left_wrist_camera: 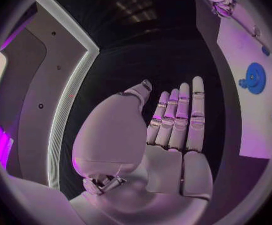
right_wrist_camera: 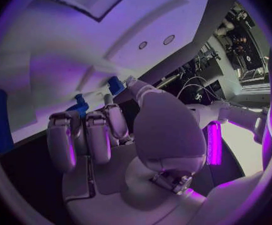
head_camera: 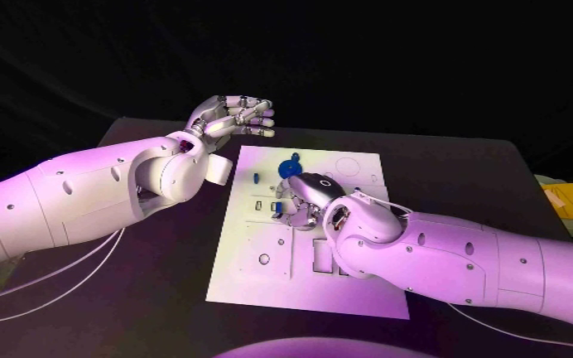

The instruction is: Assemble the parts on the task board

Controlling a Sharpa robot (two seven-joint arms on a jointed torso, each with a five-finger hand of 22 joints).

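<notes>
The right hand is covering the middle of the task board, fingers curled down among small blue parts (whether it is gripping one is impossible to tell). A blue gear is lying on the board just beyond that hand, while the left hand is hovering past the board's far left corner, holding nothing, fingers loosely apart.

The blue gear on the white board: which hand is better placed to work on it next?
Probably the right hand: it hovers over the board beside the blue gear. The left hand is raised off the board, holding nothing.
</notes>
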